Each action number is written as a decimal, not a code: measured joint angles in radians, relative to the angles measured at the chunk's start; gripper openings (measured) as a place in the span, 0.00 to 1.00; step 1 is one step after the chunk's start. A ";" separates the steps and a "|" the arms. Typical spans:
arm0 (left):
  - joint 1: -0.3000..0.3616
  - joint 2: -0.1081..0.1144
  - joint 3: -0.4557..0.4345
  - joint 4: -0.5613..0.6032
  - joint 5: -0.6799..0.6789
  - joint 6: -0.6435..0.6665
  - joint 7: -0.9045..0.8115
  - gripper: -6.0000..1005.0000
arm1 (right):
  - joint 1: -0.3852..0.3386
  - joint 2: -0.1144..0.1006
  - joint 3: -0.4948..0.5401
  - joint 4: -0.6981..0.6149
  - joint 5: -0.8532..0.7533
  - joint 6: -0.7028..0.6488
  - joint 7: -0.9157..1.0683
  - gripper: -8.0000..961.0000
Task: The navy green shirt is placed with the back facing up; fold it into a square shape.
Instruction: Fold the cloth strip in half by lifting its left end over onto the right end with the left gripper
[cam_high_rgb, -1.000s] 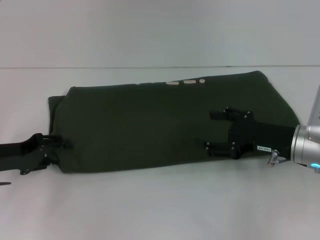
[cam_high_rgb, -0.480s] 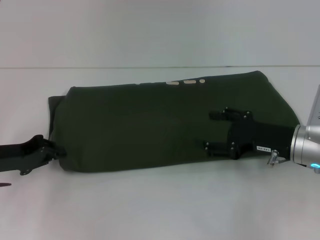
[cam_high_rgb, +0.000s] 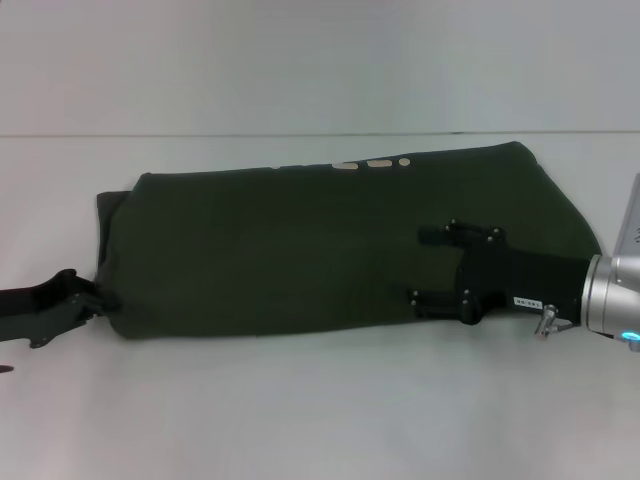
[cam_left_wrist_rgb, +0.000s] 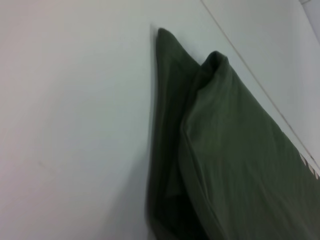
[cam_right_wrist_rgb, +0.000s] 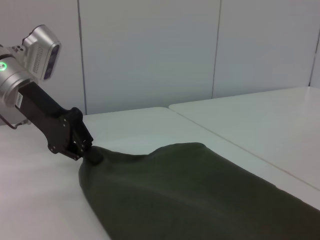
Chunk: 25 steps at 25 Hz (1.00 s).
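The navy green shirt (cam_high_rgb: 290, 250) lies folded into a long dark olive band across the white table (cam_high_rgb: 300, 410). Bits of cream lettering (cam_high_rgb: 370, 163) peek out at its far edge. My left gripper (cam_high_rgb: 95, 297) is at the band's near left corner, shut on the cloth. The right wrist view shows that gripper (cam_right_wrist_rgb: 92, 155) pinching the corner of the shirt (cam_right_wrist_rgb: 200, 200). My right gripper (cam_high_rgb: 425, 266) rests over the right part of the band, open, with nothing between its fingers. The left wrist view shows only the shirt's layered end (cam_left_wrist_rgb: 225, 150).
A seam (cam_high_rgb: 300, 135) between table panels runs across behind the shirt. White wall panels (cam_right_wrist_rgb: 150, 50) stand beyond the table. Bare tabletop lies in front of and behind the band.
My left gripper has shut on the shirt's near left corner and shifted slightly left. My right gripper has stayed in place.
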 joint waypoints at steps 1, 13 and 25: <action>0.003 0.001 -0.002 0.004 0.000 -0.002 0.003 0.04 | -0.004 0.000 0.000 0.001 0.001 0.000 0.000 0.93; 0.037 0.041 -0.065 0.095 0.021 -0.003 0.011 0.04 | -0.009 -0.002 0.002 0.009 0.003 -0.003 0.002 0.93; 0.026 0.072 -0.096 0.132 0.042 0.036 0.008 0.04 | -0.041 -0.003 0.013 0.012 0.004 0.002 0.009 0.93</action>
